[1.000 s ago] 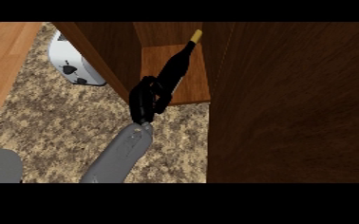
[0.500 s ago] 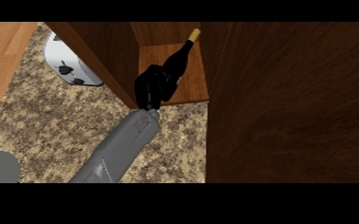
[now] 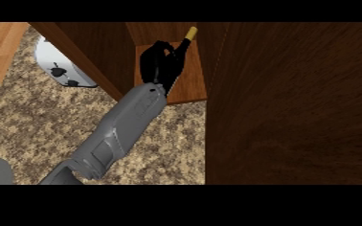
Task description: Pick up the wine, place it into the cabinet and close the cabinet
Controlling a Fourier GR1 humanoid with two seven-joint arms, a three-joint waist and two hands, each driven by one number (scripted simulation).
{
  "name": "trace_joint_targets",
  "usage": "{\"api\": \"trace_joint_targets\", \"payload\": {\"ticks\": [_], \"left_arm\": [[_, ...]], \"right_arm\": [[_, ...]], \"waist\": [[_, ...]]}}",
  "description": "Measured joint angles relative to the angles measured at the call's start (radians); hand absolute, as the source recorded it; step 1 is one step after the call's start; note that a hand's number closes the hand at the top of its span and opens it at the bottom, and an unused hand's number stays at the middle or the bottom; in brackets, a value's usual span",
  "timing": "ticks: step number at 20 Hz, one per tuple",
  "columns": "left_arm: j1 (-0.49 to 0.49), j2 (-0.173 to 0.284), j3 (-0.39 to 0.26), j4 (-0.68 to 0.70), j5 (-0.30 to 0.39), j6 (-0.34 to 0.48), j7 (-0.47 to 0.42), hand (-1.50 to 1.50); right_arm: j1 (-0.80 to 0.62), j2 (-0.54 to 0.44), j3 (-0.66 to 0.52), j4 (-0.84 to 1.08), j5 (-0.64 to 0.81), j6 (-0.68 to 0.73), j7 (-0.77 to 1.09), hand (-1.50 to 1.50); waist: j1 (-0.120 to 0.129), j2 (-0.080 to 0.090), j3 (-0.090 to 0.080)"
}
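Observation:
The wine bottle (image 3: 181, 47) is dark with a gold top (image 3: 190, 31). It lies tilted inside the open cabinet, over the wooden shelf (image 3: 189, 84), its neck pointing up and to the right. My right hand (image 3: 157, 67) is curled round the bottle's body and hides most of it. The grey forearm (image 3: 120, 129) runs from the lower left up to the shelf's front edge. Only a grey sliver of the left arm (image 3: 4, 173) shows at the lower left corner; the left hand is out of view.
The cabinet's wide dark door (image 3: 283, 105) stands open and fills the right half of the view. The cabinet's left wall (image 3: 92, 48) slants beside the hand. A white appliance (image 3: 60, 64) sits on the speckled counter (image 3: 42, 124) at the left.
My right hand has moved up the view along the bottle and deeper into the cabinet. The forearm now reaches the shelf's front edge.

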Motion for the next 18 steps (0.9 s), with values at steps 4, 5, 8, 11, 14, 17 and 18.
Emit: {"api": "trace_joint_targets", "payload": {"ticks": [4, 5, 8, 11, 14, 17, 18], "left_arm": [[-0.031, 0.000, -0.004, 0.066, 0.001, 0.013, -0.021, -1.50], [-0.040, 0.000, -0.003, 0.086, 0.000, 0.012, -0.025, -1.50], [-0.071, 0.000, -0.005, 0.137, -0.002, -0.001, -0.014, -1.50], [-0.073, 0.000, -0.008, 0.163, 0.002, 0.002, -0.018, -1.50], [-0.079, 0.000, 0.004, 0.183, 0.012, 0.002, -0.031, -1.50], [-0.070, 0.000, 0.026, 0.169, 0.036, 0.006, -0.070, -1.50], [-0.067, 0.000, 0.037, 0.159, 0.047, 0.007, -0.089, -1.50]], "right_arm": [[0.000, -0.004, -0.001, 0.001, -0.005, 0.006, -0.002, -1.50], [-0.001, -0.006, 0.000, 0.001, -0.006, 0.007, 0.000, -1.50], [-0.004, -0.004, 0.007, 0.001, -0.010, 0.003, 0.003, -1.50], [-0.007, -0.007, 0.009, 0.003, -0.012, 0.006, 0.004, -1.50], [0.003, -0.007, 0.014, 0.000, -0.016, 0.006, 0.003, -1.50], [0.004, -0.012, 0.014, 0.000, -0.020, 0.006, 0.006, -1.50], [0.000, -0.011, 0.014, 0.001, -0.021, 0.003, 0.008, -1.50]], "waist": [[-0.006, 0.005, -0.001], [-0.004, 0.006, -0.001], [-0.004, 0.007, -0.001], [-0.007, 0.008, -0.002], [-0.004, 0.007, -0.002], [0.000, 0.008, -0.003], [0.004, 0.008, -0.003]]}}
